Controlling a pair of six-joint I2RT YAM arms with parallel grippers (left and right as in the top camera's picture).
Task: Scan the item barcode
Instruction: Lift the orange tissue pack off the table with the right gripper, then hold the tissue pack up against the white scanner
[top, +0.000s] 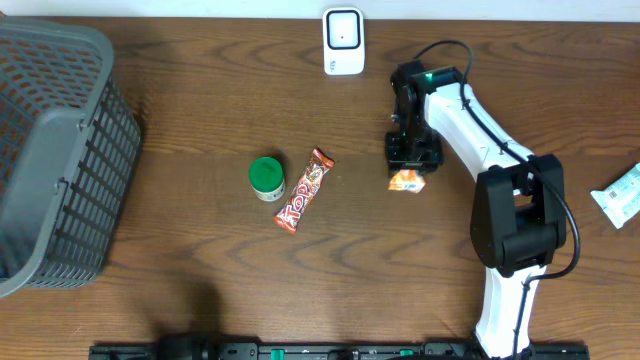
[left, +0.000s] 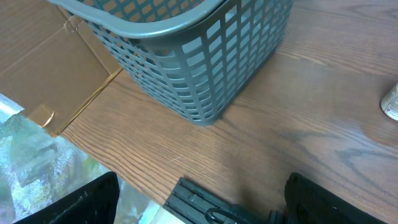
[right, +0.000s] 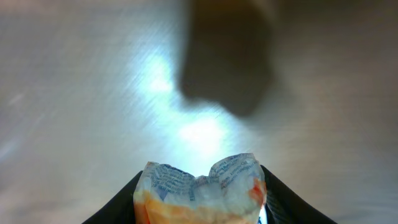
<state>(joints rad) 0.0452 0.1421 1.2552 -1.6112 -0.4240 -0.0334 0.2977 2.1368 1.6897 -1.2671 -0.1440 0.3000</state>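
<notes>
An orange and clear crinkly packet (top: 406, 181) is just above the wooden table right of centre. My right gripper (top: 412, 160) holds it, pointing down. In the right wrist view the packet (right: 199, 186) fills the gap between the black fingers (right: 286, 202), which press on both its sides; its top edge is buckled in the middle. A white barcode scanner (top: 342, 40) stands at the table's far edge, left of the right arm. My left gripper (left: 199, 208) is open and empty over the table's near left edge.
A grey slotted basket (top: 60, 150) fills the left end of the table. A green-lidded can (top: 266, 177) and a red candy bar (top: 303, 190) lie in the middle. A white packet (top: 620, 195) lies at the right edge.
</notes>
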